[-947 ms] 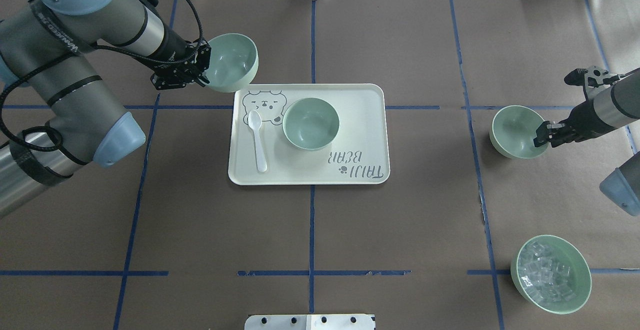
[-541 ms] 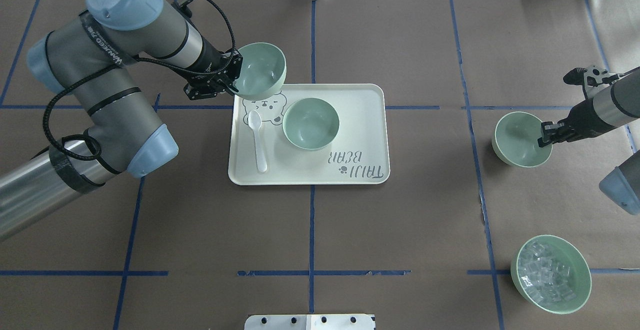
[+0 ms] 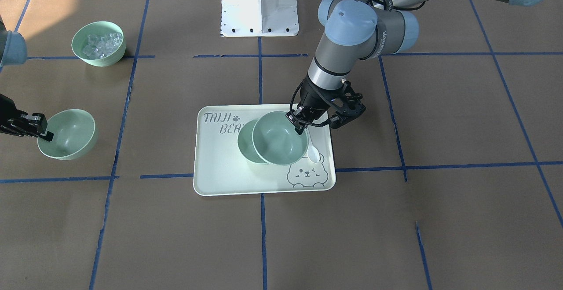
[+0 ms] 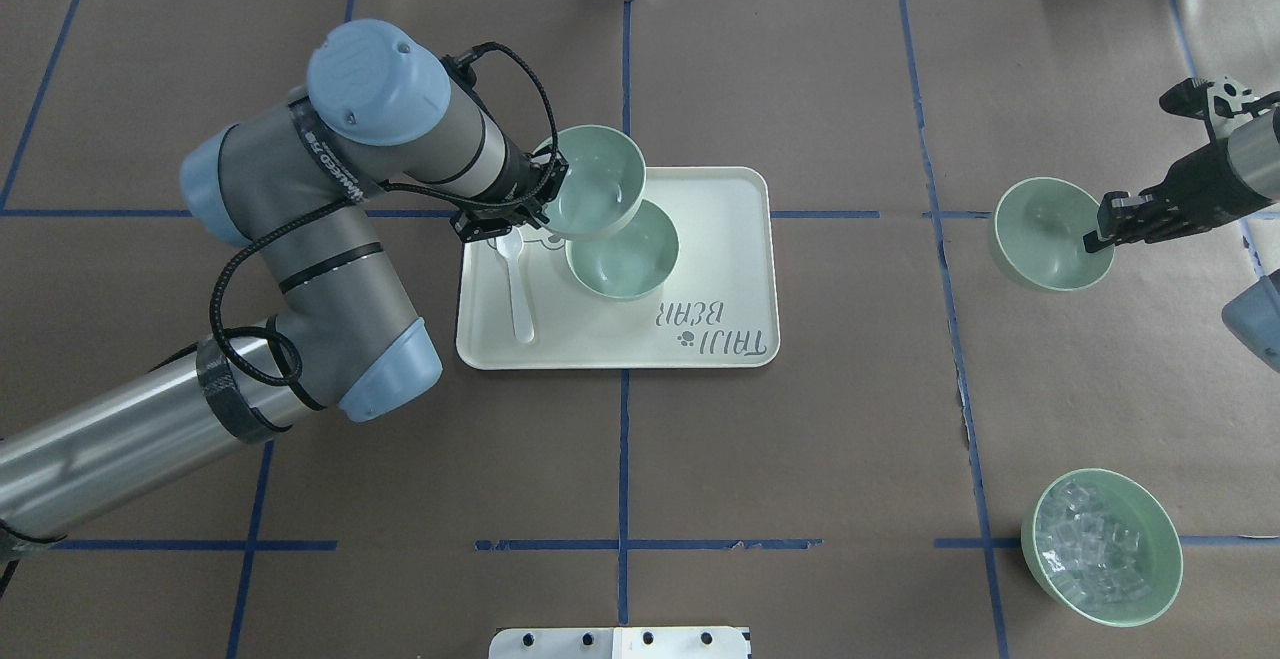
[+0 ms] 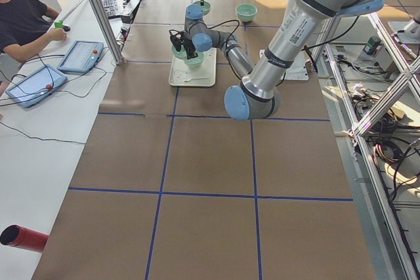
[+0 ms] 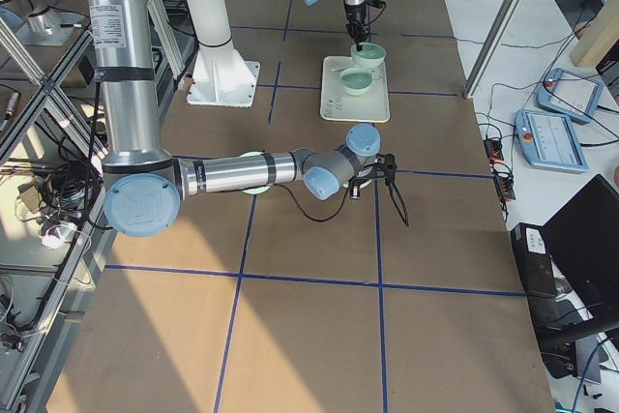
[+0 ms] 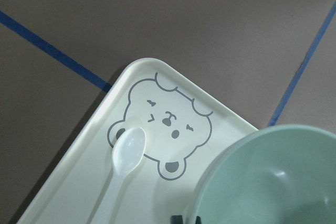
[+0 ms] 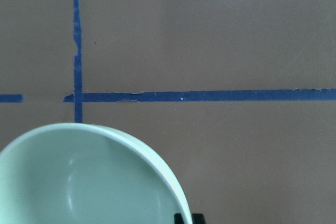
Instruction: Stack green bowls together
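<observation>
My left gripper (image 4: 549, 191) is shut on the rim of one green bowl (image 4: 598, 179) and holds it above the tray (image 4: 722, 239), overlapping the far left rim of a second green bowl (image 4: 626, 264) that sits on the tray. The front view shows the held bowl (image 3: 279, 138) in front of the tray bowl (image 3: 244, 144). It fills the lower right of the left wrist view (image 7: 278, 182). My right gripper (image 4: 1096, 236) is shut on the rim of the third green bowl (image 4: 1042, 234) at the right, also in the right wrist view (image 8: 79, 182).
A white plastic spoon (image 4: 518, 289) lies on the tray's left part beside a printed bear face (image 7: 165, 121). A matching green bowl with clear cubes (image 4: 1100, 547) stands at the near right. Blue tape lines cross the brown table cover.
My left arm has carried its bowl rightward from beyond the tray's corner to over the tray bowl. My right gripper has closed on its bowl and lifted it a little.
</observation>
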Available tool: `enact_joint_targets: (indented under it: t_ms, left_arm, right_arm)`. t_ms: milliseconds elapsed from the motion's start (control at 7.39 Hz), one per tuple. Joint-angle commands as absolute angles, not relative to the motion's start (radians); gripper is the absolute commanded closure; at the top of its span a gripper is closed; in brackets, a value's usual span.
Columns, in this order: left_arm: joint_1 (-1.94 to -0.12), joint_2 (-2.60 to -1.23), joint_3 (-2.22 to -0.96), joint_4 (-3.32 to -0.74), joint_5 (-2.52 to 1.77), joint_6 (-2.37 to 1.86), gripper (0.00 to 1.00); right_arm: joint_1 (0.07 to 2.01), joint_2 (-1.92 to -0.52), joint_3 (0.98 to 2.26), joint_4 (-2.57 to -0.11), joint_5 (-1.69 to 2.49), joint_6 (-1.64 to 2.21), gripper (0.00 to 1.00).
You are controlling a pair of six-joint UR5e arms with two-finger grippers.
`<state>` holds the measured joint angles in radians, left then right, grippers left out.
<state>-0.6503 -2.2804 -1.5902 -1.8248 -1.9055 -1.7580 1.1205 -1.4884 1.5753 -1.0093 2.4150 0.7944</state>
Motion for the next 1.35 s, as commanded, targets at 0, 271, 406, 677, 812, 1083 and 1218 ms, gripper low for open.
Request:
enact_joint_targets:
  t_ms: [0,271,406,677,812,1083,1218]
  left_arm:
    - [-0.601,-2.293,-1.583,-1.825,-1.852,-1.759,1.0]
    - [-0.6,-2.316,-1.556,-1.829,-1.852,-1.789,1.0]
    - [-0.6,-2.318,-1.555,-1.832,-1.852,-1.789,1.0]
    - [-0.6,-2.313,-1.543,-1.859,-1.836,-1.78,0.01]
    - [-0.594,-2.309,-1.543,-1.859,-1.788,-1.775,0.0]
    - [-0.591,-2.303,-1.555,-1.845,-1.784,-1.723,0.0]
    - [-0.603,-2.301,-1.565,-1.836,-1.789,-1.668,0.0]
  right_arm:
    - [1.161,-1.463,1.575,-1.015,2.467,0.796,1.0]
    - [1.164,-1.462,1.577,-1.012,2.47,0.819,1.0]
    - [1.166,-1.462,1.577,-1.012,2.47,0.819,1.0]
    - [1.166,-1.462,1.578,-1.012,2.468,0.821,1.0]
    - [1.166,-1.462,1.585,-1.012,2.468,0.822,1.0]
    - [1.166,-1.43,1.595,-1.015,2.47,0.877,1.0]
    - [1.164,-1.408,1.6,-1.014,2.471,0.92,1.0]
